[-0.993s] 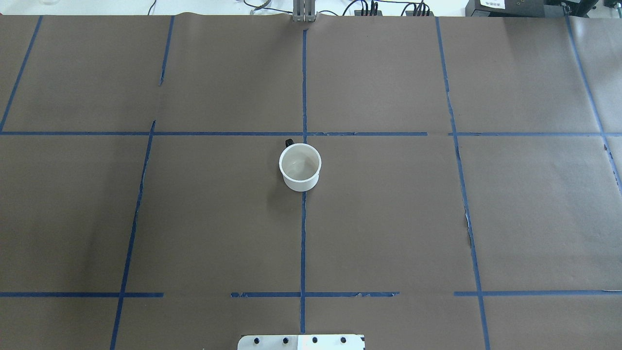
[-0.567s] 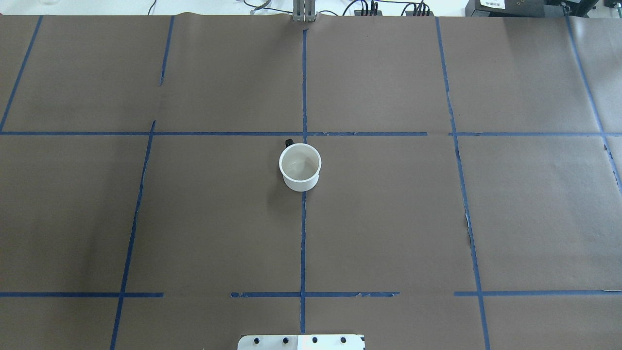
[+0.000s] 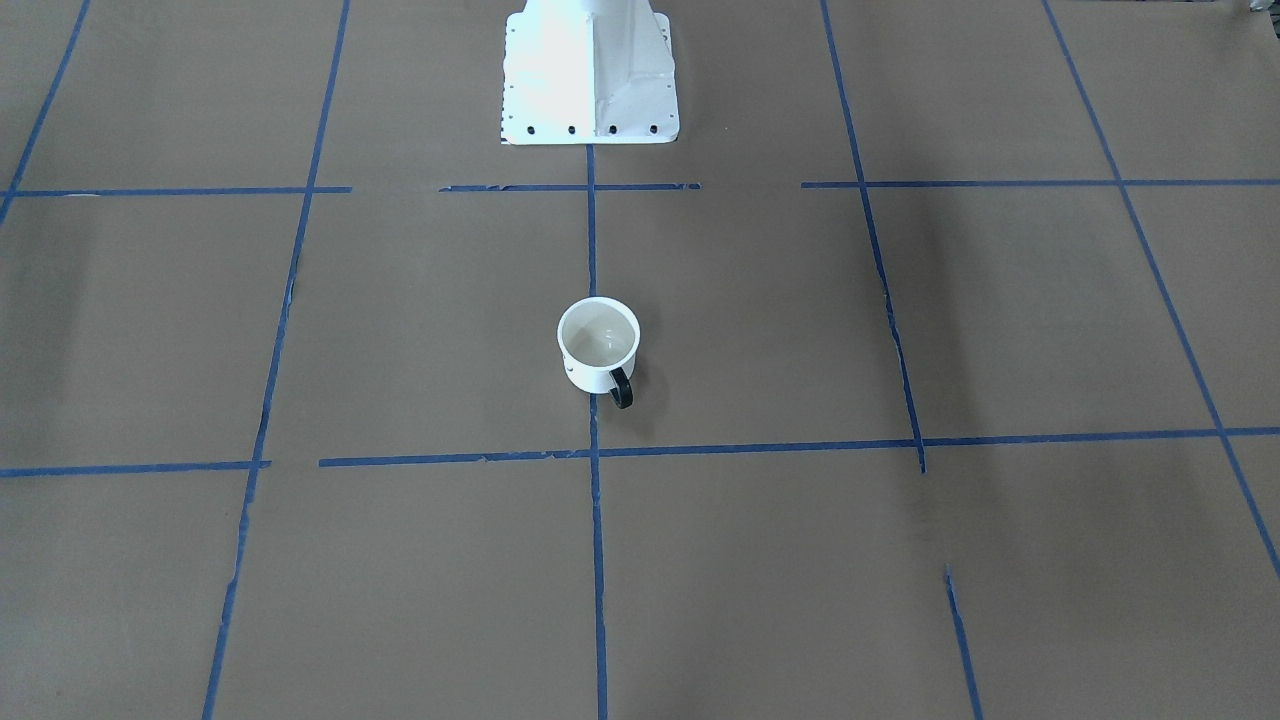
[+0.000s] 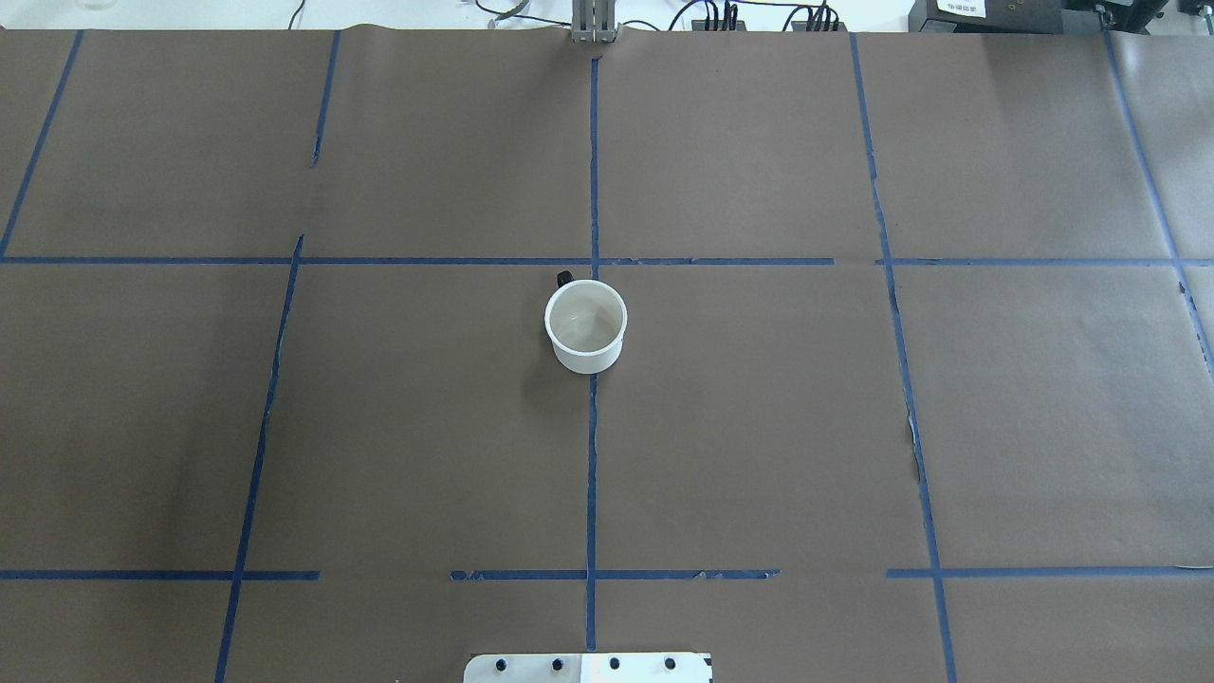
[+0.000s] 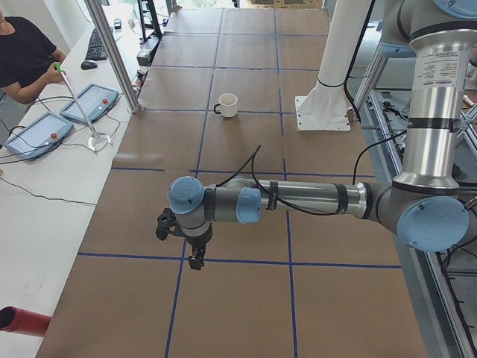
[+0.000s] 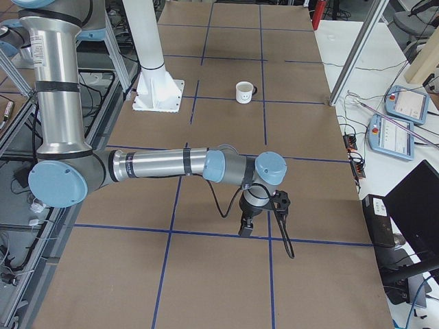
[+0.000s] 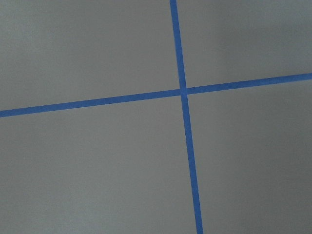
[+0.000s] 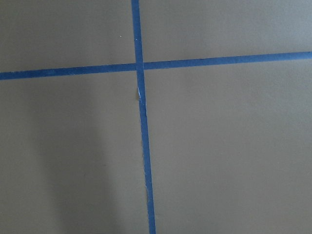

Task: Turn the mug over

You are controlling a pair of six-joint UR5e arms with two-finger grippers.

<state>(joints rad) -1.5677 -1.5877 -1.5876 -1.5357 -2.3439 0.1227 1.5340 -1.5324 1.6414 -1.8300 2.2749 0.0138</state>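
Observation:
The white mug (image 4: 585,327) stands upright, mouth up, near the middle of the brown-papered table, beside a blue tape cross. Its black handle (image 3: 622,388) points away from the robot. It also shows in the front view (image 3: 598,350), the left view (image 5: 227,105) and the right view (image 6: 243,92), where a black face mark is on its side. My left gripper (image 5: 195,257) hangs fingers-down over the table's left end, far from the mug. My right gripper (image 6: 245,229) hangs likewise over the right end. I cannot tell whether either is open or shut. Both wrist views show only paper and tape.
The white robot base plate (image 3: 590,70) sits at the table's near edge behind the mug. An operator (image 5: 22,52) sits at a side bench with tablets (image 5: 89,103). Control pendants (image 6: 391,136) and a black monitor (image 6: 415,212) lie beyond the far long side.

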